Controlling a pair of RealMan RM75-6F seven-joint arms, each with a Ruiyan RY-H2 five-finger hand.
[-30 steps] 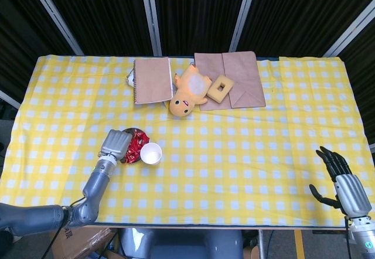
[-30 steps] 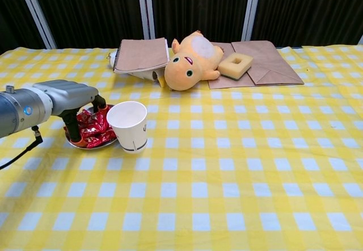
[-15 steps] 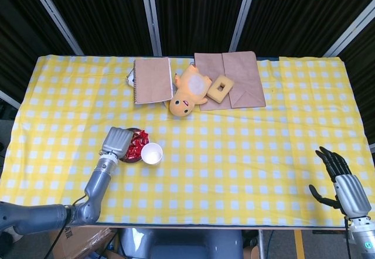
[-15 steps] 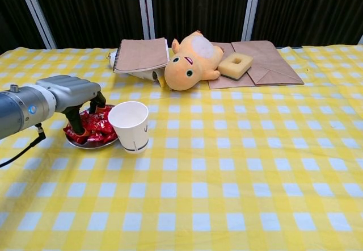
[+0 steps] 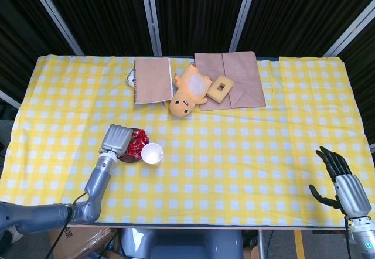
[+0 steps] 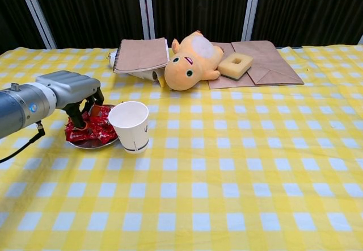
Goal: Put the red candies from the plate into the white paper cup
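While the left hand hangs over the plate, the views read so:
Head view: red candies heaped on the plate, white paper cup touching its right edge; right hand idle, well apart at the surface corner, fingers spread, holding nothing.
Chest view: left hand above the candies, fingers curled down among them — whether one wrapper is pinched I cannot tell.
Change: the hand sits higher than a second ago — likely a lift toward the cup, which looks empty.
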